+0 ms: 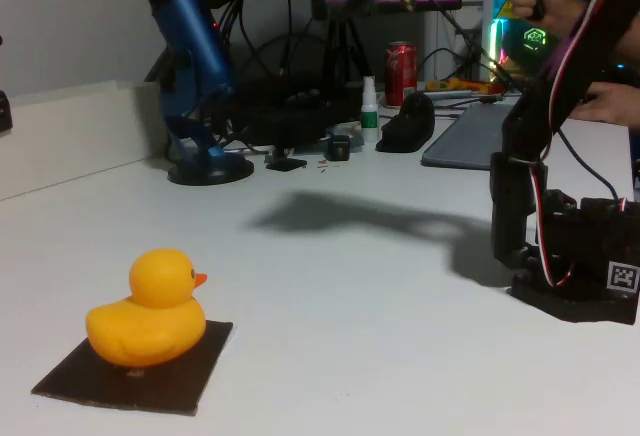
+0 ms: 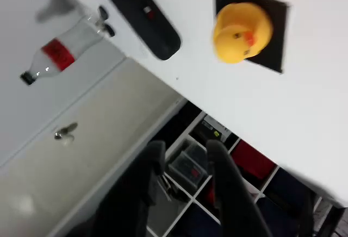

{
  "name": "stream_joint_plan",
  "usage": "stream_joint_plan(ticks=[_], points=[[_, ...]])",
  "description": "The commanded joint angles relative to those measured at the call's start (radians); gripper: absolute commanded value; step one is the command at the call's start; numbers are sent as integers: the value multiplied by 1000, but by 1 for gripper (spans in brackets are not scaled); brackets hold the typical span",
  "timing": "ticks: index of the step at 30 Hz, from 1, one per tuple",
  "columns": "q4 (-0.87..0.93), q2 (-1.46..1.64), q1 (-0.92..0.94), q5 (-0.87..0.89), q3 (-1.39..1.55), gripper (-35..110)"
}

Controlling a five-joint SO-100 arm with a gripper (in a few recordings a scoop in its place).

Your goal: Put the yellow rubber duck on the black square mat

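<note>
We see the duck (image 1: 148, 319) sitting upright on the mat (image 1: 190, 376) at the near left of the white table (image 1: 380, 306), beak pointing right in the fixed view. In the wrist view the gripper (image 2: 185, 149) holds nothing, fingers (image 2: 223, 161) slightly parted, well apart from the duck. Farther back: blue microphone (image 1: 195, 66), red can (image 1: 401, 71).

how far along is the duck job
It looks done: the yellow rubber duck sits upright on the black square mat. The hand holds nothing; its fingers are slightly apart, far from the duck in the wrist view. Nothing appears left to do.
</note>
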Motion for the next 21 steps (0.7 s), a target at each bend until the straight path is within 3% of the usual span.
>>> stream_joint_plan(ticks=[1, 11, 21], points=[[-100, 193, 11, -5, 212, 8], [-517, 537, 52, -9, 805, 8], [-652, 574, 288, -6, 1226, 8]])
